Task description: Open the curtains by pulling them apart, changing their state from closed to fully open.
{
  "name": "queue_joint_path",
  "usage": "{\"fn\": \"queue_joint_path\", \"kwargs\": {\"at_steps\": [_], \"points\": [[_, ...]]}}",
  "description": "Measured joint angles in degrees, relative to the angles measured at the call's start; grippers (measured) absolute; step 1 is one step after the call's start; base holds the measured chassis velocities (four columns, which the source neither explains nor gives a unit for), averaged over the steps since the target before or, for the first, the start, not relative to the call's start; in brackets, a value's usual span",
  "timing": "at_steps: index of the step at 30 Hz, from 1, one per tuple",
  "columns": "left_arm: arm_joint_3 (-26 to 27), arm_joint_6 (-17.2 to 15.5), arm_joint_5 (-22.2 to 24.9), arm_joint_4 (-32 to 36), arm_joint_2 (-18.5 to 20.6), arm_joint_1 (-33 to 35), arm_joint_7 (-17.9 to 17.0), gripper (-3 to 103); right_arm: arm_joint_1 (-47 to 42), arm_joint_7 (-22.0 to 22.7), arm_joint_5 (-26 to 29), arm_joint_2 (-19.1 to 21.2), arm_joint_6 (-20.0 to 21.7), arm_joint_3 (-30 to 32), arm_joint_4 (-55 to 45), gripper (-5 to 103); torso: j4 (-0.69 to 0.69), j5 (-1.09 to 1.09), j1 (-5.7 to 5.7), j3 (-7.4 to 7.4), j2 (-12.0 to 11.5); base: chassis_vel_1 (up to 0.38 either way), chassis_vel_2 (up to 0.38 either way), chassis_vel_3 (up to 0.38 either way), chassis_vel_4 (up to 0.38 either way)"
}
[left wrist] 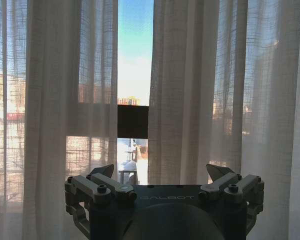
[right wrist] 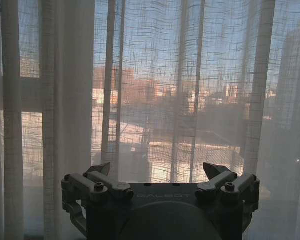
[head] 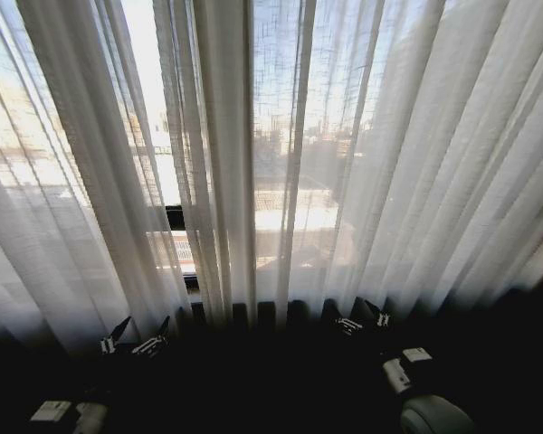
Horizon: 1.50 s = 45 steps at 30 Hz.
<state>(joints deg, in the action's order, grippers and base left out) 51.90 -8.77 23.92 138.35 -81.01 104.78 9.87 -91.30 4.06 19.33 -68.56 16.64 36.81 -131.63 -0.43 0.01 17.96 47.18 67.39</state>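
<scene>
Two tall sheer off-white fabric curtain panels with fine linen-like weave and long vertical pleats. Left curtain panel (head: 81, 199) hangs across the left third of the head view. Right curtain panel (head: 362, 163) covers centre and right. Narrow gap between them at upper left-centre. Nearly closed; both hang straight, hems at lower frame.

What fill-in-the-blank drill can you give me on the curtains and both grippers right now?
1. The left gripper faces a narrow ____ between the curtains.
2. The right gripper faces unbroken curtain fabric, and its jaws stand ____.
3. Through the opening, a dark window frame bar crosses ____ blue sky.
4. Neither gripper is ____ the fabric yet.

Missing words: gap; open; below; gripping
</scene>
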Motion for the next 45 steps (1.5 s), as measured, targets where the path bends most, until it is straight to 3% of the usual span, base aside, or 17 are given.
{"fn": "queue_joint_path", "kwargs": {"at_steps": [21, 32, 45], "points": [[-0.14, 0.40, -0.29, -0.29, -0.62, 0.25, 0.87, 100, -0.05, -0.49, -0.62, -0.14, -1.55, -0.42, 0.26, 100, 0.00, -0.01, 0.09, 0.03, -0.04, -0.160, 0.147, 0.145, -0.152], [-0.62, 0.47, -1.05, -0.12, -1.34, 0.34, 0.92, 100, -0.31, -1.34, -4.60, -0.35, -1.59, -1.69, 0.64, 100, -0.01, 0.01, 0.00, 0.00, 0.00, 0.000, 0.000, 0.000, 0.000], [-0.48, 0.49, -1.19, 0.36, -1.70, 0.48, 0.92, 100, 0.11, -1.30, -5.03, -0.30, -1.74, -2.99, 0.93, 100, 0.00, 0.00, 0.03, 0.01, -0.01, 0.136, 0.139, -0.121, -0.147]]}}
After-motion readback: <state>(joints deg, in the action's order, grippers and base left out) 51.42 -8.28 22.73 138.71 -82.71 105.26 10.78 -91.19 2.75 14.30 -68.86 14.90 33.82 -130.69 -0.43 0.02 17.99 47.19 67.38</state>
